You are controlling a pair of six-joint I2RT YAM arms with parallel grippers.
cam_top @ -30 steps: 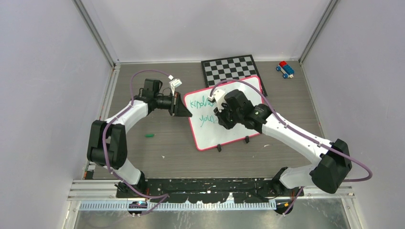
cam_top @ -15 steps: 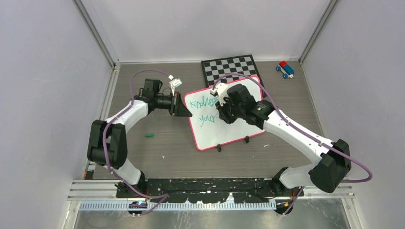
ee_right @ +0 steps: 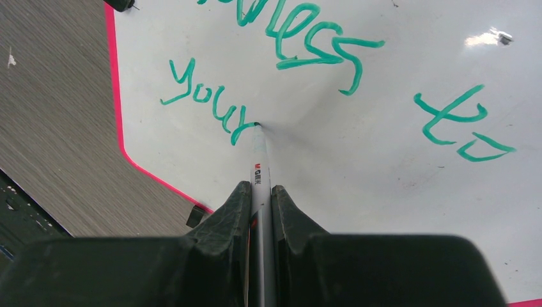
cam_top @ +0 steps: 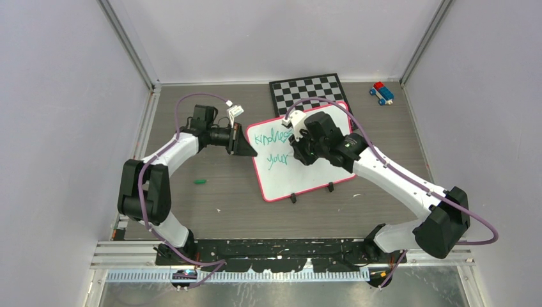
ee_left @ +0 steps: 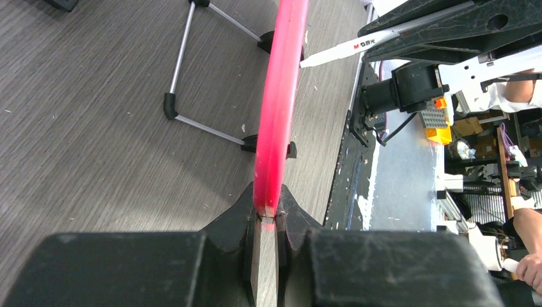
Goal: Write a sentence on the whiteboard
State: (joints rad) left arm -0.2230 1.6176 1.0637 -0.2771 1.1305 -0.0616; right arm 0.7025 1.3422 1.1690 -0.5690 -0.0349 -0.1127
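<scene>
1. Gripping a white marker point(ee_right: 258, 167), the right jaws are clamped on its barrel, and the tip touches the whiteboard point(ee_right: 358, 166) just past the "r" of "your".
2. The left jaws are pinched together on the pink frame point(ee_left: 279, 109) at the board's left edge, which that wrist camera sees edge-on.
3. The sentence point(cam_top: 269, 137) runs in green handwriting over two lines, "kindness to" above and "your" below; the lower right part of the board is bare and glossy.
4. The whiteboard stands mid-bench between the two arms, propped at a tilt, with two small black feet point(cam_top: 293, 198) at its near edge and a thin wire stand point(ee_left: 185, 64) behind it.
5. The right arm point(cam_top: 396, 179) reaches in from the near right, the left arm point(cam_top: 167, 153) from the near left.
6. A chequered board point(cam_top: 307, 89) lies just behind the whiteboard, its near edge partly covered by the pink frame.
7. A red and blue toy block point(cam_top: 381, 93) sits near the far right corner of the bench point(cam_top: 211, 204), well apart from the board.
8. A small green piece point(cam_top: 201, 181) lies on the bench left of the whiteboard, apart from it.
</scene>
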